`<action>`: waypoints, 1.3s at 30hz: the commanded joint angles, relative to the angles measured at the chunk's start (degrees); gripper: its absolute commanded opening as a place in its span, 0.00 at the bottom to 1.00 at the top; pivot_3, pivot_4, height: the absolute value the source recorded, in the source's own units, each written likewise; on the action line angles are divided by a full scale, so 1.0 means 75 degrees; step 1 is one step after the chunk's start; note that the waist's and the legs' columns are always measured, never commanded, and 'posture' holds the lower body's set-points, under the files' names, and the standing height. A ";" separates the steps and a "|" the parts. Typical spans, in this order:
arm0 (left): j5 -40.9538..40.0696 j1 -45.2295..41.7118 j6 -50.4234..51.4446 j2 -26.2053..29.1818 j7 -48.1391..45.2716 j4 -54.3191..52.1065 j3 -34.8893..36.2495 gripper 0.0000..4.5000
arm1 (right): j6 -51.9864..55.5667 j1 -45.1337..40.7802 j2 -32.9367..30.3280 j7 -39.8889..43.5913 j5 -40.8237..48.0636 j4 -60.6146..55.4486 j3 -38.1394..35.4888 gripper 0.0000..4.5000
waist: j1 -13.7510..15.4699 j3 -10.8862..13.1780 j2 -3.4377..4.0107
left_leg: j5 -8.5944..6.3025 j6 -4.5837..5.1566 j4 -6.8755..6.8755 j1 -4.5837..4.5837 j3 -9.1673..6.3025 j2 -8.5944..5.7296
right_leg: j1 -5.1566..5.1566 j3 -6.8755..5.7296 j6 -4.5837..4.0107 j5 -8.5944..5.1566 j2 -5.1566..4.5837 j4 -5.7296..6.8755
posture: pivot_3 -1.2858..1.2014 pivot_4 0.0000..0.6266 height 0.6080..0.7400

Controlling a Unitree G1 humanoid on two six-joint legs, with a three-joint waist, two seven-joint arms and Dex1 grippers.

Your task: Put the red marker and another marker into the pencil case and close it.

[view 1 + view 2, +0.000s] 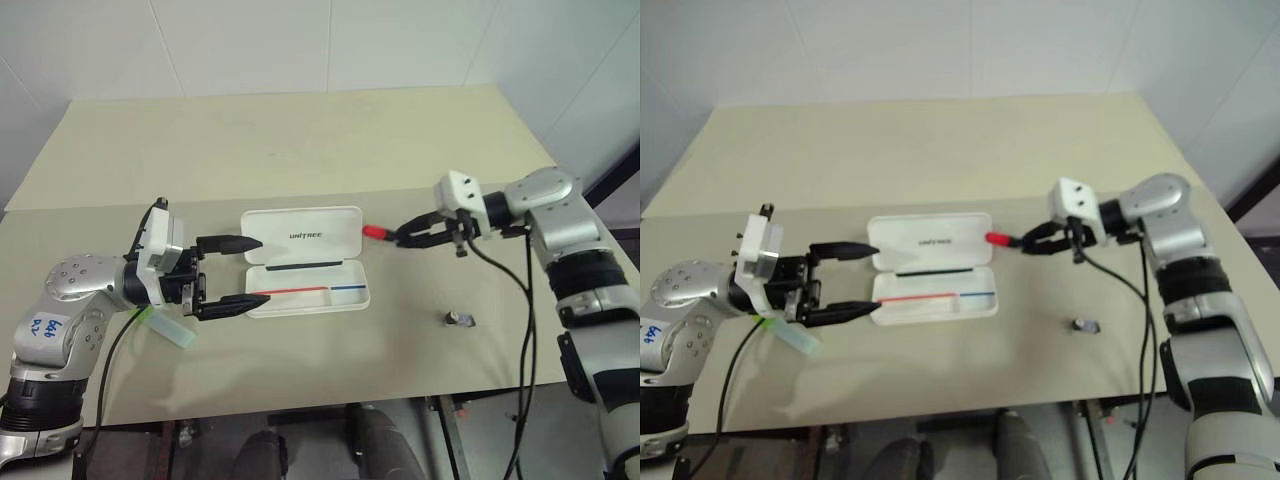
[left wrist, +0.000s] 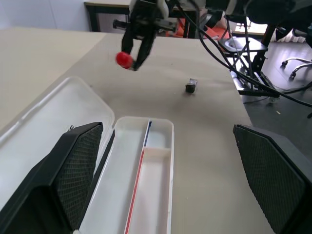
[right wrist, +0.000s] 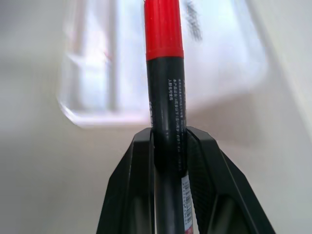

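right gripper (image 1: 405, 238) fingers clamp the red marker (image 1: 376, 232), right of the open case (image 1: 300, 262) at frame centre. left gripper (image 1: 240, 273) fingers spread wide, empty, left of the case.

- The pencil case (image 1: 305, 262) lies open at the middle of the table (image 1: 300, 140), lid on the far side, tray on the near side.
- The left gripper (image 1: 240, 273) sits just left of the case, fingers spread, one beside the lid and one beside the tray.
- The green highlighter (image 1: 168, 327) lies on the table at near left, under the left gripper's wrist.
- The right gripper (image 1: 405, 237), right of the case, clamps the red marker (image 1: 375, 232), whose cap end points left at the lid's right edge.
- A small dark piece (image 1: 459, 319) lies on the table at near right, well apart from the case.
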 commanded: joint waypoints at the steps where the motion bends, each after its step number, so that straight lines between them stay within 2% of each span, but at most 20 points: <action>1: 0.0159 0.0199 -0.0268 0.0199 -0.0063 0.0087 0.0272 1.00 | 0.0954 0.0228 0.0294 0.0052 0.0428 -0.1531 -0.0056 0.13 | 0.0038 0.0000 0.0000 | 0.0000 0.0000 0.0001 0.0001 -0.0001 0.0000 | -0.0001 0.0001 0.0000 0.0000 0.0000 0.0002 | 0.52 0.24 1.00; 6: 0.0227 0.0714 -0.0519 0.0336 -0.0061 0.0115 0.0616 1.00 | 0.1477 0.0481 0.1184 -0.0644 0.0195 -0.2162 0.0179 0.13 | 0.0076 0.0000 0.0000 | 0.0000 0.0001 0.0005 0.0011 0.0000 0.0004 | -0.0002 -0.0002 -0.0012 -0.0007 0.0003 0.0001 | 0.52 0.24 1.00; 15: 0.0340 0.1461 -0.0759 0.0360 0.0167 0.0021 0.1098 1.00 | 0.0974 -0.0011 0.2410 -0.0907 -0.0552 -0.1242 0.0733 0.13 | 0.0136 0.0000 0.0000 | -0.0004 0.0007 0.0005 0.0001 -0.0009 0.0000 | -0.0005 -0.0010 -0.0012 -0.0007 -0.0011 0.0012 | 0.52 0.24 1.00; 26: 0.0213 0.1726 -0.0661 0.0252 0.0566 -0.0400 0.1204 1.00 | -0.0013 -0.0874 0.2498 -0.0761 -0.1647 0.0386 0.1087 0.13 | 0.0079 0.0000 0.0000 | -0.0005 0.0006 -0.0002 0.0000 -0.0009 0.0003 | -0.0006 -0.0018 -0.0015 -0.0008 -0.0011 0.0007 | 0.52 0.24 1.00; 39: 0.0169 0.1685 -0.0680 0.0148 0.0808 -0.0525 0.1115 1.00 | 0.0054 -0.1366 0.2757 -0.1320 -0.2780 0.1494 0.1261 0.13 | 0.0048 0.0000 0.0000 | -0.0005 0.0004 -0.0013 0.0001 -0.0009 0.0007 | -0.0010 -0.0020 -0.0021 -0.0011 -0.0009 0.0006 | 0.52 0.24 1.00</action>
